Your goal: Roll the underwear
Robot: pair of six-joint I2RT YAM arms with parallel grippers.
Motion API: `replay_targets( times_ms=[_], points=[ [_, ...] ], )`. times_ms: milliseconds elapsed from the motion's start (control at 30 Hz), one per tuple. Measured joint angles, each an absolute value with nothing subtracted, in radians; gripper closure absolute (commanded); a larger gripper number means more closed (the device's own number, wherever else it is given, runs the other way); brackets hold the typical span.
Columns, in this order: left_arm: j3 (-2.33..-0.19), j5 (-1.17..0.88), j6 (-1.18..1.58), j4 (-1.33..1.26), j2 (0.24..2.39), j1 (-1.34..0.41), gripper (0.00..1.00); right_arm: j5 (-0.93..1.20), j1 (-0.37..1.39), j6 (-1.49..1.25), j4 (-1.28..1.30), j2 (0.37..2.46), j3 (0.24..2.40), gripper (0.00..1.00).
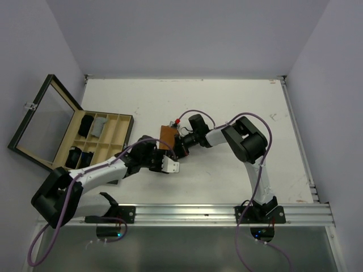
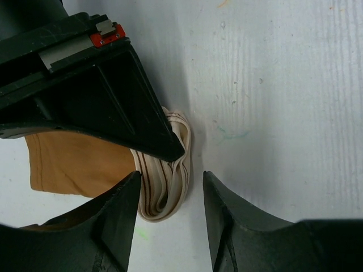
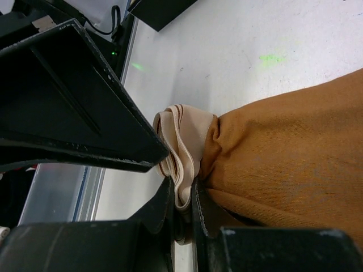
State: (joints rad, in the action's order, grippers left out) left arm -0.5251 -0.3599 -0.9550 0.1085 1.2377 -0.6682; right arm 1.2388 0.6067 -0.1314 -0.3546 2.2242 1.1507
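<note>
The orange-brown underwear [image 1: 167, 136] lies on the white table near the middle. Its cream waistband with brown stripes [image 2: 170, 187] is bunched at one edge. My right gripper [image 3: 181, 184] is shut on this waistband [image 3: 184, 153], with the orange cloth [image 3: 283, 153] spreading to its right. My left gripper [image 2: 171, 175] is open just above the table, and the waistband's fold lies between its fingertips, close to the left finger [image 2: 113, 209]. In the top view the two grippers meet at the garment's near edge, the left [image 1: 169, 161] and the right [image 1: 174, 148].
A compartmented wooden box [image 1: 116, 148] with its glass lid [image 1: 45, 122] open stands at the left, holding black garments [image 1: 85, 126] and a grey one [image 1: 101, 126]. The aluminium rail [image 1: 227, 212] runs along the near edge. Walls enclose the table.
</note>
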Motion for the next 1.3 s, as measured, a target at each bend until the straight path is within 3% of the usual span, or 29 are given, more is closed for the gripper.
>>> replay_targets(
  times_ms=[167, 267, 300, 400, 467, 533, 767, 933, 1100, 1233, 1300],
  points=[
    [-0.525, -0.318, -0.961, 0.044, 1.305, -0.689, 0.48, 1.24, 0.607, -0.128, -0.353, 2.224, 1.151, 1.0],
    [-0.527, -0.297, -0.96, 0.021, 1.351, -0.689, 0.63, 1.24, 0.607, -0.122, -0.351, 2.224, 1.151, 1.0],
    [-0.531, -0.292, -0.96, 0.016, 1.363, -0.689, 0.74, 1.24, 0.607, -0.12, -0.351, 2.224, 1.151, 1.0],
    [-0.554, -0.287, -0.952, 0.039, 1.391, -0.69, 0.91, 1.241, 0.604, -0.115, -0.348, 2.224, 1.151, 0.98],
    [-0.574, -0.288, -0.944, 0.061, 1.403, -0.69, 1.0, 1.241, 0.601, -0.111, -0.344, 2.222, 1.151, 0.79],
    [-0.602, -0.293, -0.939, 0.091, 1.423, -0.69, 1.0, 1.237, 0.597, -0.103, -0.33, 2.218, 1.151, 0.59],
    [-0.71, -0.312, -0.935, 0.189, 1.512, -0.688, 1.0, 1.19, 0.578, 0.01, -0.134, 2.151, 1.192, 0.26],
    [-0.849, -0.367, -0.926, 0.289, 1.625, -0.665, 1.0, 1.081, 0.514, 0.133, 0.081, 2.09, 1.255, 0.25],
    [-1.057, -0.535, -0.925, 0.48, 1.798, -0.601, 1.0, 0.975, 0.38, 0.197, 0.154, 1.953, 1.225, 0.39],
    [-1.266, -0.737, -0.905, 0.698, 1.977, -0.512, 1.0, 0.892, 0.292, 0.302, 0.244, 1.76, 1.157, 0.6],
    [-1.335, -0.831, -0.893, 0.78, 2.051, -0.469, 1.0, 0.87, 0.294, 0.36, 0.294, 1.662, 1.129, 0.62]
  ],
)
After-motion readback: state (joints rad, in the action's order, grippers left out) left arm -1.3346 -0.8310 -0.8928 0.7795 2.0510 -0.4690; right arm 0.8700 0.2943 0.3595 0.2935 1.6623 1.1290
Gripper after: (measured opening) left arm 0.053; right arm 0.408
